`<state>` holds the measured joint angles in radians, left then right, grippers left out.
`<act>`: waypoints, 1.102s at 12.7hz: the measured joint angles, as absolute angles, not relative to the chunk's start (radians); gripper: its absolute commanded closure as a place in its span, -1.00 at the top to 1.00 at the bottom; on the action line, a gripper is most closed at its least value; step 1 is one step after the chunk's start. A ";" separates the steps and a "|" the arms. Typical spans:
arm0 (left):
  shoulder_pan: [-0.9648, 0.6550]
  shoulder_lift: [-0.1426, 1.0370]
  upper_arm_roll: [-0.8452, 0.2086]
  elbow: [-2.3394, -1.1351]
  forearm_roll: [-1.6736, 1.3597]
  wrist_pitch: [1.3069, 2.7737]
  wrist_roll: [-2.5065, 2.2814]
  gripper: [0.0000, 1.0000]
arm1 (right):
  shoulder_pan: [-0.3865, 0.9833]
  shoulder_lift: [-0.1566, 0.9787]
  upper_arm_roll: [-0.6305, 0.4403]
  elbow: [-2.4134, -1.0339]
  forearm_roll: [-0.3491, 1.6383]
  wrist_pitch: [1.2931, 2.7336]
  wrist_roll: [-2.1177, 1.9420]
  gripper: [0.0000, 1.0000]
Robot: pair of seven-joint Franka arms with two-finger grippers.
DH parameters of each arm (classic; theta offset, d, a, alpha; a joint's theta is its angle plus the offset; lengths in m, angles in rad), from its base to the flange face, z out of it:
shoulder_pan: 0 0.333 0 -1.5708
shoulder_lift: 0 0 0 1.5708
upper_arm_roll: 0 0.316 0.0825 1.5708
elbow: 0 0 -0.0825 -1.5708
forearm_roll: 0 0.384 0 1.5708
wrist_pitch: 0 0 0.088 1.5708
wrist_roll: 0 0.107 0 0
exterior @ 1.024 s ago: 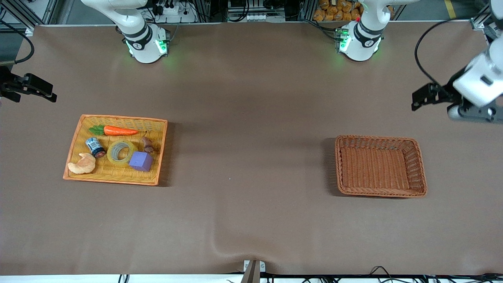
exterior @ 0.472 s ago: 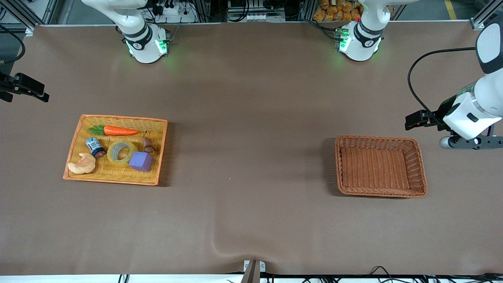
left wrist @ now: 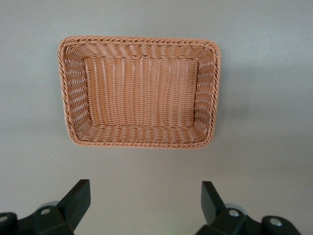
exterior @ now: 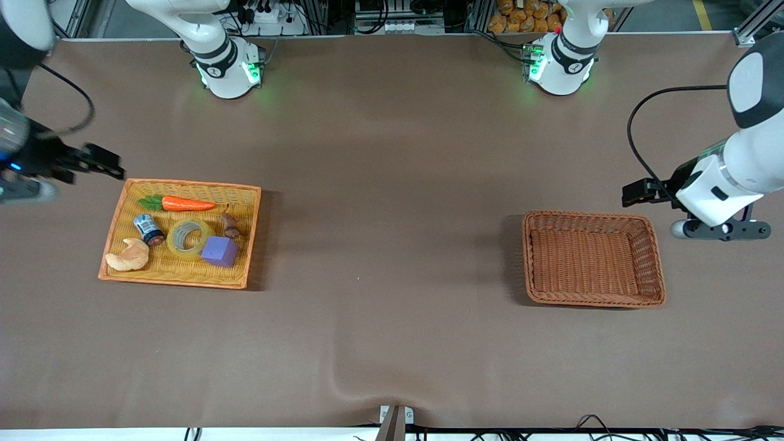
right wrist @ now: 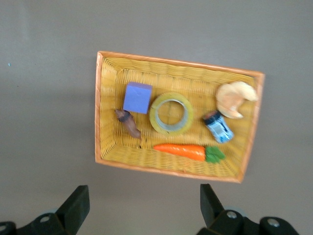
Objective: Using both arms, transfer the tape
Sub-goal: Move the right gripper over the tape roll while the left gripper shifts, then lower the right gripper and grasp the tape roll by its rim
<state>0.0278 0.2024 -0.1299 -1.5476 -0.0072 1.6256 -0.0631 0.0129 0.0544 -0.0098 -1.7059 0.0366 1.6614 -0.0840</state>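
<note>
The tape (exterior: 187,237) lies flat in the yellow tray (exterior: 244,239), between can (exterior: 148,228) and purple cube (exterior: 220,251). Right gripper (exterior: 101,162), spread wide, is held over the worktop (exterior: 392,184) beside the tray. Descent is best centred on the tape's rim, clear of the cube. Left gripper (exterior: 637,193), also spread, waits beside the empty wicker basket (exterior: 655,257).

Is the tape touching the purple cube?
Cannot tell. In the right wrist view the tape and cube sit edge to edge in the tray with no clear gap, and the front view shows them just as close.
</note>
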 measured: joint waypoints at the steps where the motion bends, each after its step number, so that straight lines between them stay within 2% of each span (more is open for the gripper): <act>1: 0.027 0.207 -0.130 -1.548 -0.007 1.630 -0.063 1.00 | 0.025 0.062 -0.009 -1.772 0.037 1.740 -0.111 1.00; 5: 0.018 0.220 -0.133 -1.548 -0.007 1.639 -0.073 1.00 | 0.025 0.087 -0.016 -2.060 0.038 2.102 -0.351 1.00; 7: 0.011 0.225 -0.134 -1.548 -0.007 1.646 -0.078 1.00 | 0.026 0.107 -0.015 -2.162 0.038 2.230 -0.408 1.00; 10: 0.011 0.230 -0.134 -1.548 -0.007 1.648 -0.078 1.00 | 0.027 0.170 -0.014 -2.240 0.038 2.382 -0.510 1.00; 14: 0.011 0.233 -0.133 -1.548 -0.007 1.652 -0.078 1.00 | 0.031 0.246 -0.012 -2.249 0.038 2.457 -0.596 1.00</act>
